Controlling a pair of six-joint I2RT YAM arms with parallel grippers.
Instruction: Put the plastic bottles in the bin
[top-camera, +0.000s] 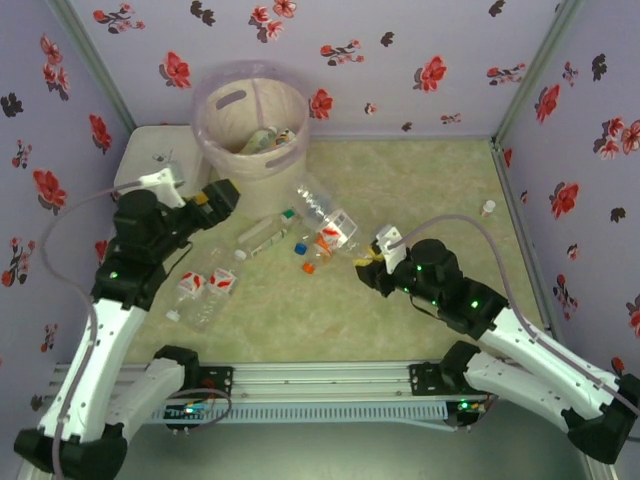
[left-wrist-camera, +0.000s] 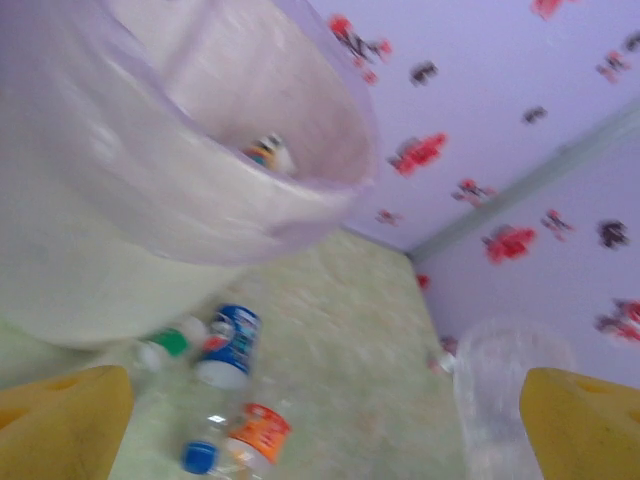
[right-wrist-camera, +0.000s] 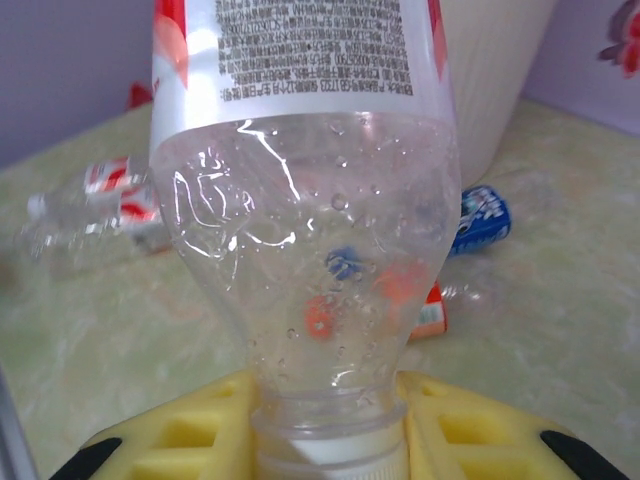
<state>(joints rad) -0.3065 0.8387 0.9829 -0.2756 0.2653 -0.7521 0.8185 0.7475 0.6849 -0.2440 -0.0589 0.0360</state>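
The bin (top-camera: 226, 150) stands at the back left with a pink liner and several bottles inside. My right gripper (top-camera: 372, 264) is shut on the neck of a clear plastic bottle (top-camera: 335, 232) with a red and white label, just above its white cap. From the right wrist, the yellow fingers (right-wrist-camera: 190, 435) clamp that bottle (right-wrist-camera: 300, 250) on both sides. My left gripper (top-camera: 216, 198) hangs open and empty beside the bin (left-wrist-camera: 150, 230). More bottles lie on the floor: a green-capped one (top-camera: 265, 236), two red-and-white ones (top-camera: 205, 288), a blue-labelled one (left-wrist-camera: 228, 345) and an orange-labelled one (left-wrist-camera: 250, 435).
A white lidded box (top-camera: 150, 155) sits left of the bin, under my left arm. The bottles with blue (top-camera: 300, 247) and orange (top-camera: 308, 267) caps lie mid-floor. A small white-capped item (top-camera: 488, 208) rests by the right wall. Flowered walls close in three sides.
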